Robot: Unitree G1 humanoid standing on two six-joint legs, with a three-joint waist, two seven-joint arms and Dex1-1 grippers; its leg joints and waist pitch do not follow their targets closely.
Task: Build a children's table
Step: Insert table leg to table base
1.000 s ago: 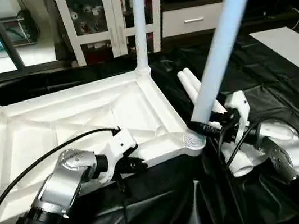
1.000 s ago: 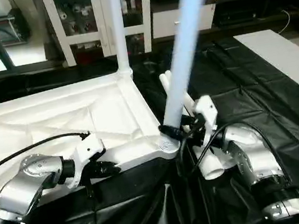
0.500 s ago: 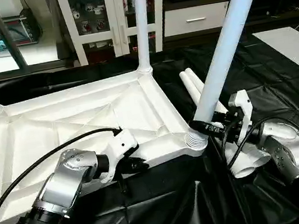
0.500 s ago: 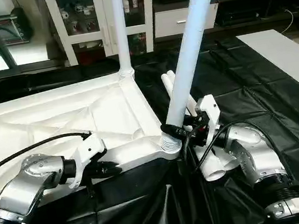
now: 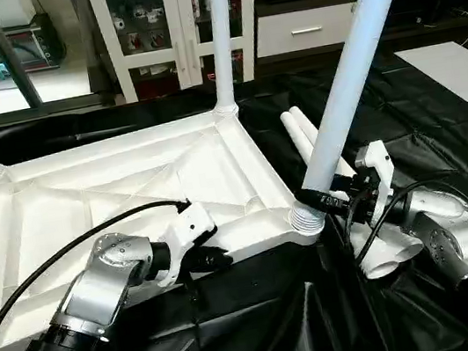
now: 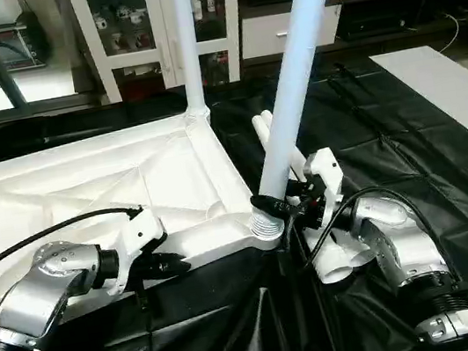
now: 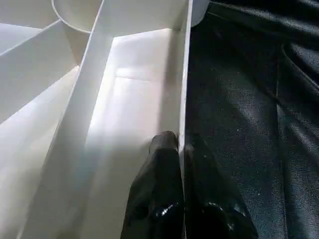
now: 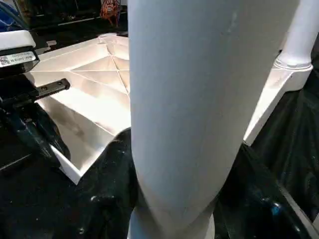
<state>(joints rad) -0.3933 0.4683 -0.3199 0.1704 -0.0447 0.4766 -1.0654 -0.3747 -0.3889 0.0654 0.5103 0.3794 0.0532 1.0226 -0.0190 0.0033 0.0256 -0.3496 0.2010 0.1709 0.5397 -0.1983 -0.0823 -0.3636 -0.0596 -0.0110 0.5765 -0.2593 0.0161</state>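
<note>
From my seat the tabletop lies underside up on black sheeting, its ribbed bays bare and reachable from above. Two upright legs block: one in the far corner socket, one tilted in the near corner, right gripper clamped round its base. Two loose legs fill the strip beside that edge. Left gripper pinches the near rim. Sheeting right of the loose legs looks free, I think.
</note>
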